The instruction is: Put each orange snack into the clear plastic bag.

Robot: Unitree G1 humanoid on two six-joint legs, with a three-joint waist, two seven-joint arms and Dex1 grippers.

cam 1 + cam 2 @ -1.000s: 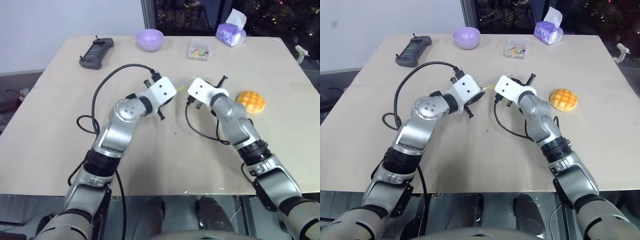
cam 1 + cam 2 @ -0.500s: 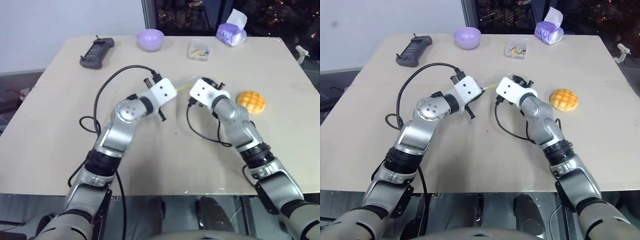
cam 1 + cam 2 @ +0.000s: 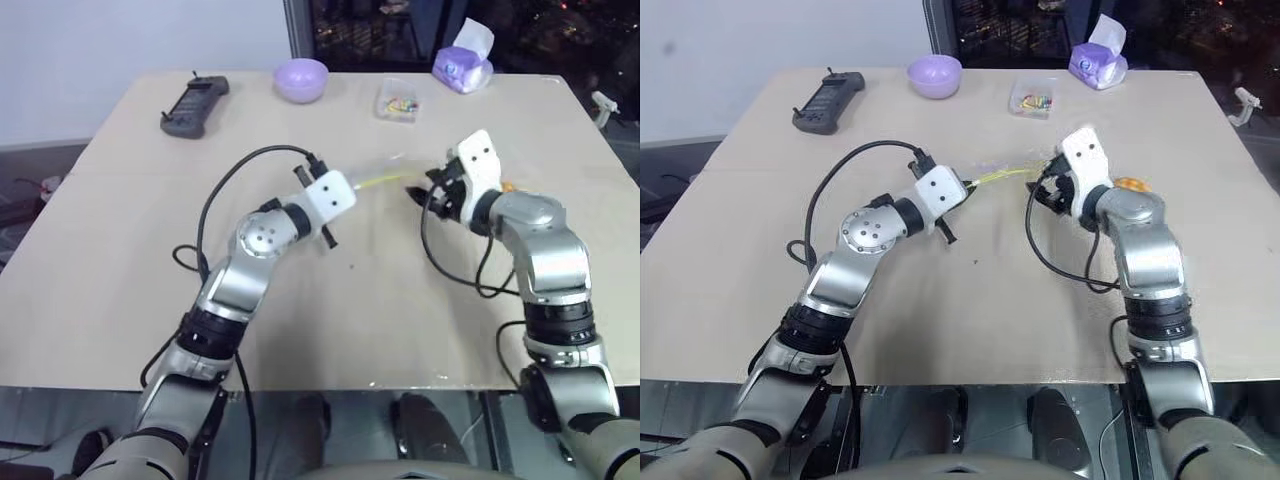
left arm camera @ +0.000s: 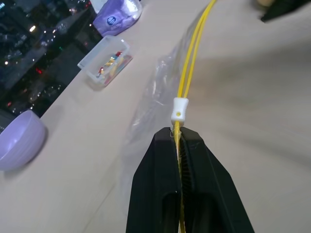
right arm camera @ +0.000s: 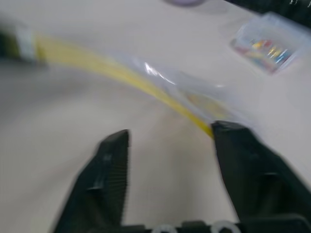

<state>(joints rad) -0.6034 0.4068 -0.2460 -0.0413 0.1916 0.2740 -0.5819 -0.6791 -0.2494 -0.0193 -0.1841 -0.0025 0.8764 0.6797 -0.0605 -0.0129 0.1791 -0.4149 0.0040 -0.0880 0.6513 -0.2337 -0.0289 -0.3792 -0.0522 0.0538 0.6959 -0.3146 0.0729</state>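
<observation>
Yellow zip strip of the clear plastic bag (image 4: pixel 160 92) is pinched in the closed left gripper (image 4: pixel 181 145), seemingly to hold the bag's mouth taut above the table (image 3: pixel 130 250). The right gripper (image 5: pixel 170 145), jaws apart and holding nothing, faces the strip's far end. The orange snack (image 3: pixel 1129 184) peeks out at about three o'clock from the right gripper, just behind its wrist.

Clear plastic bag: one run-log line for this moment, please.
left gripper: shut on clear plastic bag zip | right gripper: open beside bag | orange snack: on table
</observation>
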